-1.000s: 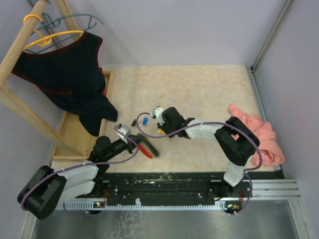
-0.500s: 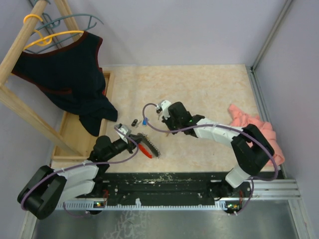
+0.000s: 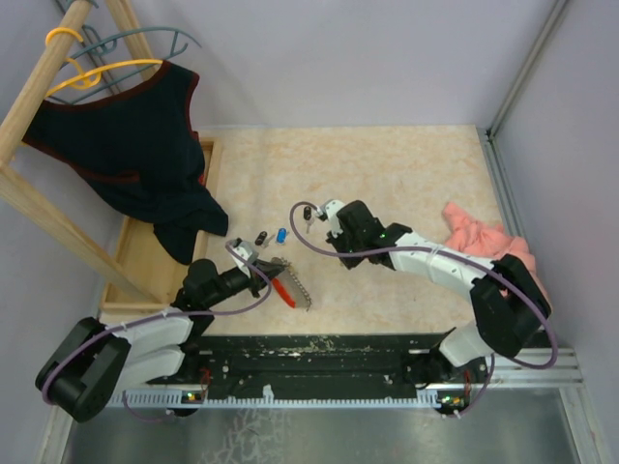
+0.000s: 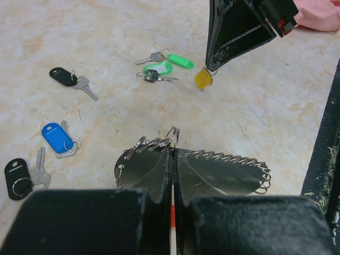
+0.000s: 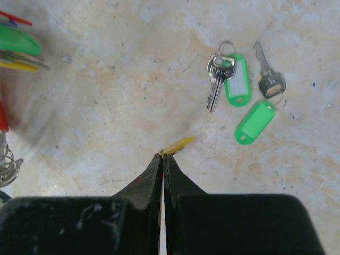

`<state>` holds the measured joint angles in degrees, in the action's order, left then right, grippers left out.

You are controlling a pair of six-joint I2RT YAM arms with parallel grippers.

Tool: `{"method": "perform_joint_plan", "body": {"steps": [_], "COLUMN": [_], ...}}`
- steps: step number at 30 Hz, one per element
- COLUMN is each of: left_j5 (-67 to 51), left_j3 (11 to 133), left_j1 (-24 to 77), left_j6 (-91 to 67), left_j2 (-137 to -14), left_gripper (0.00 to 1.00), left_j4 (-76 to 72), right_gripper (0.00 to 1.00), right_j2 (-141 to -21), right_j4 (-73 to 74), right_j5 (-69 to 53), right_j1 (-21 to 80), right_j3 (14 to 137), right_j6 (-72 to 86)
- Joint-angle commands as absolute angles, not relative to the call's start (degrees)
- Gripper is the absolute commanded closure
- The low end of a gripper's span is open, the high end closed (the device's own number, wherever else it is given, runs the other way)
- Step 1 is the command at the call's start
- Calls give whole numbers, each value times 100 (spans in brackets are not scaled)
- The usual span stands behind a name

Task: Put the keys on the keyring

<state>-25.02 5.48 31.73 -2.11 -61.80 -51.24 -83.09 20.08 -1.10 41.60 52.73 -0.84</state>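
Note:
My left gripper (image 4: 173, 155) is shut on the keyring (image 4: 218, 171), a grey plate edged with wire coils and a red band, held low over the table (image 3: 416, 174). In the top view this gripper (image 3: 263, 270) holds the keyring (image 3: 290, 286) near the front left. My right gripper (image 5: 163, 155) is shut on a yellow key tag (image 5: 179, 143), lifted off the table. The left wrist view shows the yellow tag (image 4: 203, 78) hanging from the right gripper (image 4: 213, 67). Loose keys lie around: two green (image 5: 237, 81) (image 5: 255, 122), one blue (image 4: 57, 137), two black (image 4: 64, 76) (image 4: 17, 171).
A pink cloth (image 3: 498, 261) lies at the right edge. At the left, a dark garment (image 3: 135, 145) hangs from a wooden rack over a wooden tray (image 3: 145, 261). The blue key (image 3: 280, 233) and a black key (image 3: 261, 236) lie between the two grippers.
My right gripper has closed on the yellow key tag and moved to the right, away from the blue and black keys. The left gripper and keyring have barely moved.

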Motion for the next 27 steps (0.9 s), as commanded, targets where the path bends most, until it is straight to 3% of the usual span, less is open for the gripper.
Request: {"method": "perform_joint_plan", "body": {"steps": [1,18,27], "left_j5": [-2777,-2744,-2778], "left_j3": [758,739,749], "left_j1": [3148,3147,3146], "left_j6": [-108,-80,-88], "left_j2": [-6211,-6162,-6187], "left_gripper": [100,100,100], "left_j4": [-5297,-5264,-5281], "right_gripper": [100,100,81], "right_j2": [-8513,-10475,-10142], "right_j4": [2630,2261,2079], "right_j5": [34,-11,66], "right_j1": [4240,4512,4627], "right_j3": [5640,6891,6857], "right_j6": [-80,-614,-509]}}
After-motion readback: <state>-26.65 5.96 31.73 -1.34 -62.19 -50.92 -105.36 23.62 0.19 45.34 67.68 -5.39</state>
